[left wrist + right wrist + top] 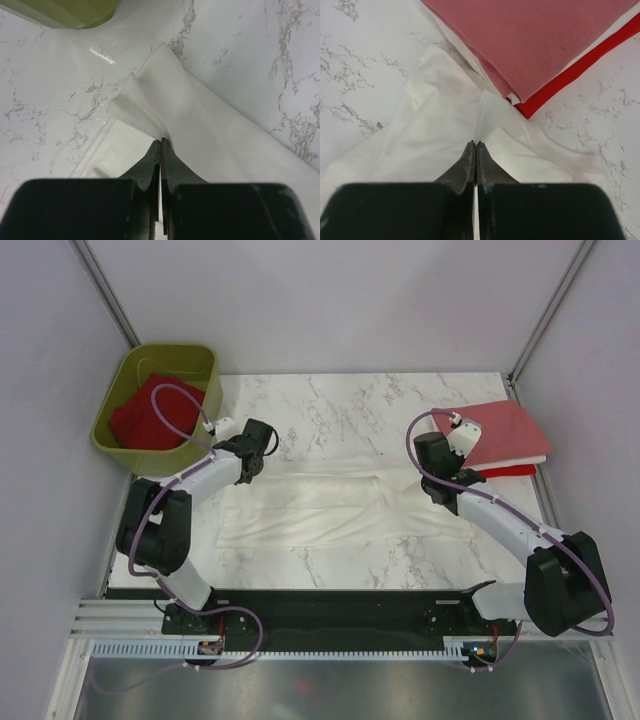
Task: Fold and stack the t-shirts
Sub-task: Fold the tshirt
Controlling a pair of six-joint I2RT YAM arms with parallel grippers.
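1. The near strip of table lies bare between the arm bases and the white shirt's near edge.
2. The white shirt lies wrinkled across the middle, running left to right between the grippers.
3. The left gripper is closed, pinching a raised fold at the shirt's left end. The right gripper is closed on a ridge at its right end.
4. That right end reaches the stack's near corner, where a pink shirt lies over a red shirt by the table's right edge.
5. Bare marble runs behind the white shirt to the far wall.
6. The tub sits at the far-left corner and holds a red bundle.
7. Only the wrist views show the pinches, and only the top view shows inside the tub.
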